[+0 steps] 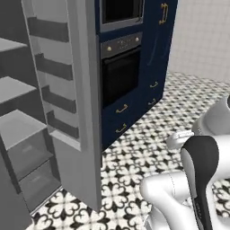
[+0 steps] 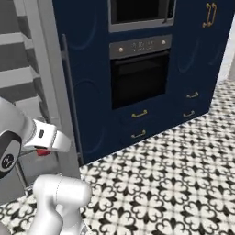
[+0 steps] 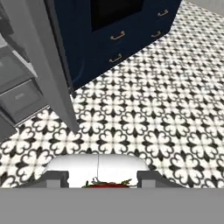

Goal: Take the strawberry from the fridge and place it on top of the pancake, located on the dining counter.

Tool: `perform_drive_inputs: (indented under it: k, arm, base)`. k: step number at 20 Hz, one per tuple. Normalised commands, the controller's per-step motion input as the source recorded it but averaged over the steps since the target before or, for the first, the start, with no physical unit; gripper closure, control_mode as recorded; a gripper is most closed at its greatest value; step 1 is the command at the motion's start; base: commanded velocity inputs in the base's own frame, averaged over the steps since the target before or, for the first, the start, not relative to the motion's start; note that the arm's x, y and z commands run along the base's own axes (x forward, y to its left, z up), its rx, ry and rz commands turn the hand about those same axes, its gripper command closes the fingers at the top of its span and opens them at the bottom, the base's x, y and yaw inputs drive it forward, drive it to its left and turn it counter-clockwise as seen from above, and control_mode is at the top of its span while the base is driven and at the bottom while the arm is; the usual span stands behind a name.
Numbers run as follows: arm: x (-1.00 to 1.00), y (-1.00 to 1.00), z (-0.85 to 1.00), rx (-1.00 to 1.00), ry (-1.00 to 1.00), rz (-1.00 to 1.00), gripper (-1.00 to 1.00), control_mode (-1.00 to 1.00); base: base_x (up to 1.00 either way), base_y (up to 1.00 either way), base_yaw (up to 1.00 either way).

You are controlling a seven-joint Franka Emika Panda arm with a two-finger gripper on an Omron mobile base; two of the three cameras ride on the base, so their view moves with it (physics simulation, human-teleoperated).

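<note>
We see the strawberry [image 3: 106, 184] red between the claw [image 3: 101, 179] finger tips at the bottom of the hand view, so the claw is closed on it. Right base view shows a red bit [image 2: 42, 152] under the white hand, just off the fridge [image 2: 46, 78] door edge. Fridge door stands open; grey shelves [image 1: 18, 126] and door bins [image 1: 56, 101] visible. Claw hangs above the patterned floor tiles [image 3: 144, 109]. Beside the fridge: navy cabinet [image 2: 92, 69] with built-in oven [image 2: 140, 78] and gold-handled drawers [image 2: 139, 114].
</note>
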Motion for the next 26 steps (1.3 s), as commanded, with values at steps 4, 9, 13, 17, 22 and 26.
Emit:
perform_drive_inputs:
  k: [4, 9, 13, 17, 22, 26]
  arm:
    - [0.0, 0.0, 0.0, 0.0, 0.0, 0.0, 1.0, 1.0]
    - [0.0, 0.0, 0.0, 0.0, 0.0, 0.0, 1.0, 1.0]
    - [0.0, 0.0, 0.0, 0.0, 0.0, 0.0, 1.0, 1.0]
    - [0.0, 0.0, 0.0, 0.0, 0.0, 0.0, 1.0, 1.0]
    - [0.0, 0.0, 0.0, 0.0, 0.0, 0.0, 1.0, 1.0]
    - [0.0, 0.0, 0.0, 0.0, 0.0, 0.0, 1.0, 1.0]
  base:
    - [0.02, -0.82, -0.79]
    - [0.41, -0.85, -0.65]
    - [0.88, -0.53, -0.52]
    - [1.0, -0.17, -0.43]
    - [1.0, -0.02, -0.44]
    - [1.0, 0.1, -0.44]
